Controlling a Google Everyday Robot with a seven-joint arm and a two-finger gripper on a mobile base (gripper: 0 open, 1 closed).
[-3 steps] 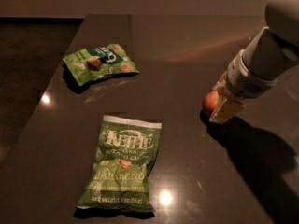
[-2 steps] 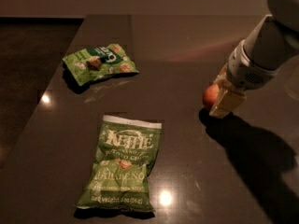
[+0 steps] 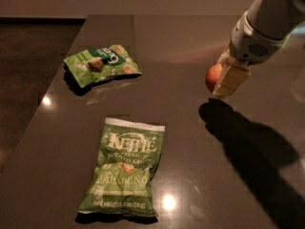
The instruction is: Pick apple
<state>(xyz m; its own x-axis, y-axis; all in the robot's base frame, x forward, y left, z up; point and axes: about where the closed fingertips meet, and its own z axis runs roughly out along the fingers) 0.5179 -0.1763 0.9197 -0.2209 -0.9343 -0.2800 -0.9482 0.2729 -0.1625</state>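
The apple (image 3: 212,76) is small, round and red-orange, at the right of the dark table (image 3: 181,42). My gripper (image 3: 220,86) comes down from the upper right and is shut on the apple. One cream finger (image 3: 231,78) covers the apple's right side; the other finger is hidden. The apple hangs a little above the table, with its shadow apart from it below.
A green Kettle jalapeño chip bag (image 3: 125,171) lies flat at the front middle. A smaller green snack bag (image 3: 101,63) lies at the back left. The table's left edge (image 3: 52,99) runs diagonally, with dark floor beyond it.
The gripper has risen and the apple has gone up with it, off the table. The shadow now lies apart below them. The bags have not moved.
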